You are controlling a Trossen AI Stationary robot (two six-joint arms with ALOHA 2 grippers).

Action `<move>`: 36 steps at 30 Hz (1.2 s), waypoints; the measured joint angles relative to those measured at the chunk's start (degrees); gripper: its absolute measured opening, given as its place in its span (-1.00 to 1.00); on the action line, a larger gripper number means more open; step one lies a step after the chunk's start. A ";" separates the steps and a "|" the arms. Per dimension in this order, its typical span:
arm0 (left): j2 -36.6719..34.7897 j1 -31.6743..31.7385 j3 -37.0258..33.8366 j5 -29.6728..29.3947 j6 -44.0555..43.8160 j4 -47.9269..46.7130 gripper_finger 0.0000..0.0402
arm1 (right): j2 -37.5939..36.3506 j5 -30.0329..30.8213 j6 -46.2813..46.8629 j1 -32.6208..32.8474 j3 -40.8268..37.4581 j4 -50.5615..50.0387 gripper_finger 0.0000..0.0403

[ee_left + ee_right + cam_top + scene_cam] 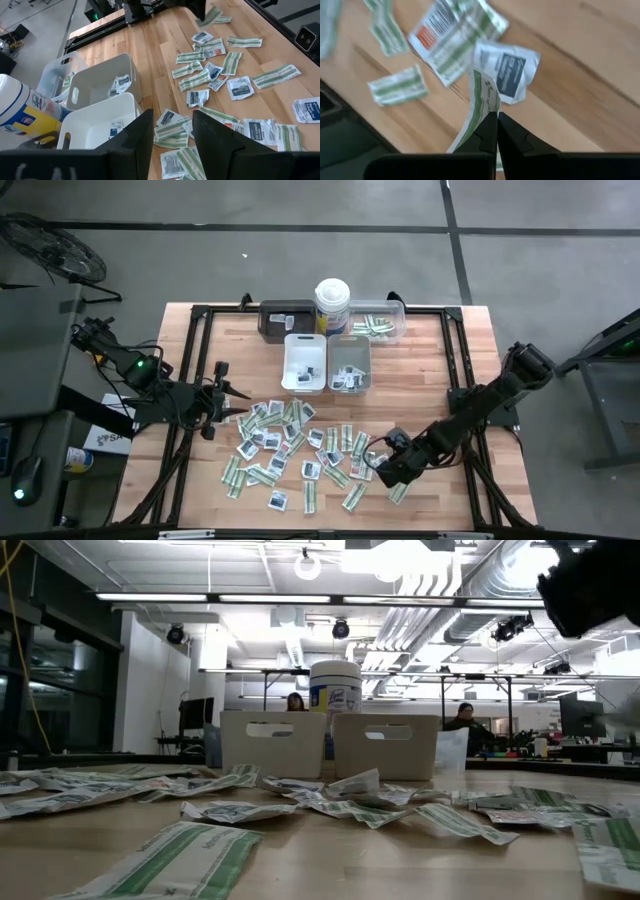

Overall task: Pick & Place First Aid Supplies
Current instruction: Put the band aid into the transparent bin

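The right gripper [497, 131] is closed on a narrow green-and-white strip [481, 102], its two dark fingertips pinched together with the strip curling up from between them and hanging just above the wood. Under it lie a white sachet with a dark blue label [512, 71] and a larger packet with a red mark [451, 40], both flat on the table [580, 65]. From above, that gripper sits low at the right edge of the scattered first aid supplies [290, 445], which spread across the table's middle and front — white sachets mixed with pale green strips. The left gripper [238, 406] hovers at the pile's left side with its fingers [140, 137] parted and nothing between them. Behind the pile stand a white tray [304, 364] and a grey tray [350, 364] side by side, each holding a few packets; further back are a dark tray [284, 319], a clear tray [380, 320] with green strips in it, and between them a tall white canister [332, 304] — its lid on.
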 joint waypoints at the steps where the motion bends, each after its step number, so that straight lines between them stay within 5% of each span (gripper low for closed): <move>1: 0.02 0.00 0.00 0.00 -0.01 0.00 -0.34 | -0.75 0.70 -0.05 -0.07 0.42 -0.91 -1.00; 9: 0.00 -0.02 0.00 -0.27 0.00 0.01 -0.34 | -7.45 7.66 -2.37 -3.92 1.46 -7.20 -1.00; 16: 0.01 0.06 0.00 -1.90 0.00 0.02 -0.34 | -15.24 13.82 -11.41 -13.50 1.39 -11.72 -1.00; 24: 0.00 0.07 0.00 -5.57 -0.44 0.19 -0.34 | -22.89 15.74 -33.09 -32.83 1.39 -14.56 -1.00; 36: 0.00 0.05 0.00 -16.92 -4.50 0.75 -0.34 | -21.74 3.06 -73.97 -66.85 1.41 -6.31 -1.00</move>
